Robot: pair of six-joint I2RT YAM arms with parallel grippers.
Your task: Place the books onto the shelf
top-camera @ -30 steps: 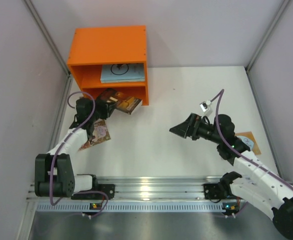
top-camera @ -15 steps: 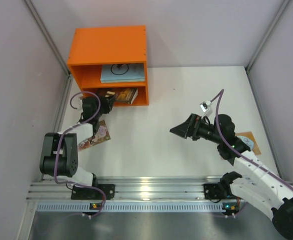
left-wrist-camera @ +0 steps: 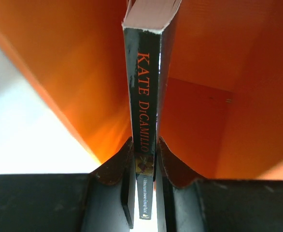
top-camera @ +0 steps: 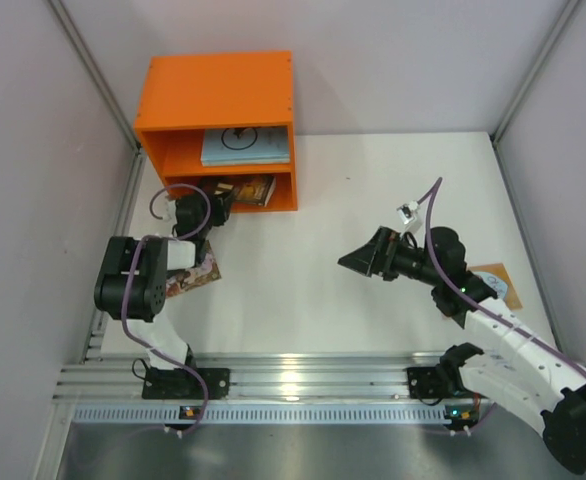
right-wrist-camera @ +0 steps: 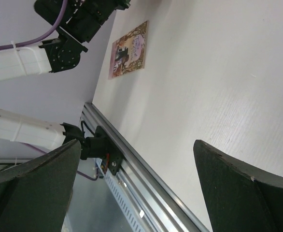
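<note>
We see the dark brown book (top-camera: 246, 189) partly inside the lower compartment of the shelf (top-camera: 218, 85), its near end reaching out at the shelf's open front. From the left wrist, the same book (left-wrist-camera: 144, 116) shows spine-on, with orange letters reading KATE DICAMILLO, and the shelf's orange walls (left-wrist-camera: 69, 72) stand on both sides of it. The left gripper (top-camera: 216, 201) sits at the mouth of that lower compartment, narrowed onto the book, one finger pressed flat against each cover (left-wrist-camera: 144, 154).

In the upper compartment of the shelf we see a pale blue-white book (top-camera: 243, 145) with a black ring logo lying flat. We cannot tell whether a second one lies under it.

In front of the shelf and toward its left side, the pinkish illustrated book (top-camera: 199, 270) lies flat on the white table (top-camera: 373, 180), partly under the left arm. It also shows in the right wrist view (right-wrist-camera: 129, 48).

Well to the right of the shelf, the right gripper (top-camera: 358, 258) hangs above the table with its fingers spread wide and nothing between them (right-wrist-camera: 136, 188). Farther from the shelf on that side, the orange book (top-camera: 501, 283) lies flat beside the right arm.
</note>
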